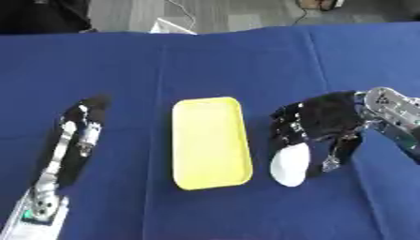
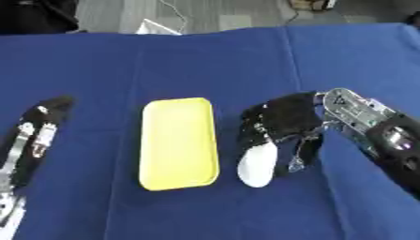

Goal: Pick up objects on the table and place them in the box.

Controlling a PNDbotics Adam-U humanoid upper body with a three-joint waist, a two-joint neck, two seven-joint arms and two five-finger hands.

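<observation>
A shallow yellow tray (image 1: 210, 140) lies in the middle of the blue table. Just right of it is a white oval object (image 1: 289, 166). My right hand (image 1: 324, 123) comes in from the right and hangs over the white object, its fingers curled down around the object's upper end with the thumb on its right side. Whether the object is lifted off the cloth I cannot tell. My left hand (image 1: 78, 136) hovers on its side at the left, fingers straight, holding nothing.
The blue cloth (image 1: 205, 61) covers the whole table, with its far edge at the top. Beyond that edge are grey floor, a cable and a white thing (image 1: 172, 26).
</observation>
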